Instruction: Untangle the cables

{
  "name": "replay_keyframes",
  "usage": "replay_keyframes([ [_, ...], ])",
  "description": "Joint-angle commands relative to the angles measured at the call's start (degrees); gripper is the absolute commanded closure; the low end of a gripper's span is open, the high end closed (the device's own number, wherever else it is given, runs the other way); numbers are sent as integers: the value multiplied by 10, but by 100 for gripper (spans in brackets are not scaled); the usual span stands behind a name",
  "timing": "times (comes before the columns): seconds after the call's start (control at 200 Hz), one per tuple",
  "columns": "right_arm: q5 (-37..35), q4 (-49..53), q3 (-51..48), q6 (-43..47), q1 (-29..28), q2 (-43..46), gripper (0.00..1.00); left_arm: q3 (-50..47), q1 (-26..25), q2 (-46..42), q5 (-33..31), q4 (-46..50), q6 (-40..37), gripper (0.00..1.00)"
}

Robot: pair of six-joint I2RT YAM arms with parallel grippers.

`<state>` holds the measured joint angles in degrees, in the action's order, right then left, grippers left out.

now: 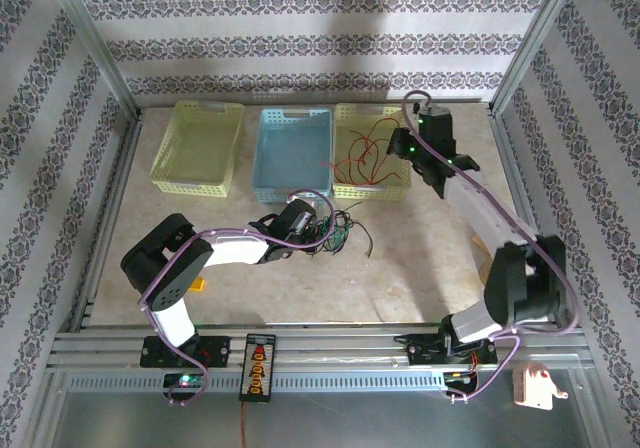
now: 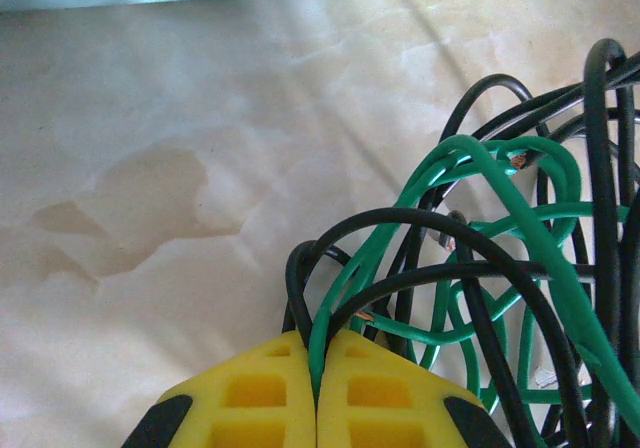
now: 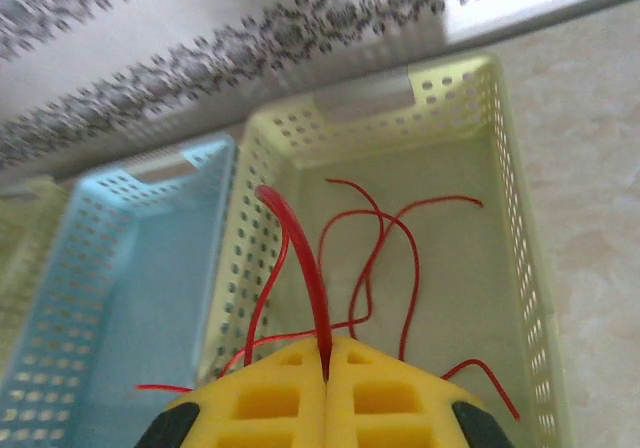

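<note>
1. Closest in, the left gripper (image 2: 318, 358) is clamped shut on a green cable (image 2: 520, 183), down on the table (image 2: 150, 218) at the edge of the green-and-black tangle (image 1: 340, 233). Black loops cross over that strand, so a straight pull could drag the whole knot along or cinch it tighter.
2. Farther out, the right gripper (image 3: 327, 353) pinches one red cable (image 3: 300, 258) above the far-right yellow-green basket (image 3: 515, 198), with other red cables (image 3: 400, 238) lying inside. The risk here is that on release it drapes over the rim or hooks its neighbours.
</note>
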<state>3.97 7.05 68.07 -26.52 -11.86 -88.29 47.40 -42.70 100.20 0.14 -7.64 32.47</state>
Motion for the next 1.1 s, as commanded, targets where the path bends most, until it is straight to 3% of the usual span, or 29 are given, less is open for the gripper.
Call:
replay_keyframes([
  [0.0, -65, -1, 53, 28, -18, -55, 100, 4, -6, 21, -6, 50, -13, 100],
  [0.215, -204, 70, 125, 61, -29, -154, 100, 4, -6, 19, -9, 51, -13, 100],
  [0.36, -297, 103, 156, 98, -28, -173, 100, 3, -6, 20, -9, 49, -12, 100],
  [0.47, -329, 106, 155, 117, -22, -168, 100, 5, -6, 21, -7, 50, -14, 100],
  [0.585, -288, 102, 154, 117, -19, -167, 100, 5, -6, 23, -7, 50, -15, 100],
  [0.855, -94, 131, 212, 88, -24, -244, 100, 3, -6, 15, -5, 48, -19, 100],
  [0.92, -78, 139, 223, 79, -23, -257, 90, -1, -6, 9, -5, 45, -19, 100],
  [1.0, -76, 136, 217, 69, -23, -251, 60, -4, -7, 2, -3, 42, -18, 100],
  [1.095, -84, 127, 197, 64, -21, -222, 43, -4, -6, -1, -1, 41, -18, 100],
])
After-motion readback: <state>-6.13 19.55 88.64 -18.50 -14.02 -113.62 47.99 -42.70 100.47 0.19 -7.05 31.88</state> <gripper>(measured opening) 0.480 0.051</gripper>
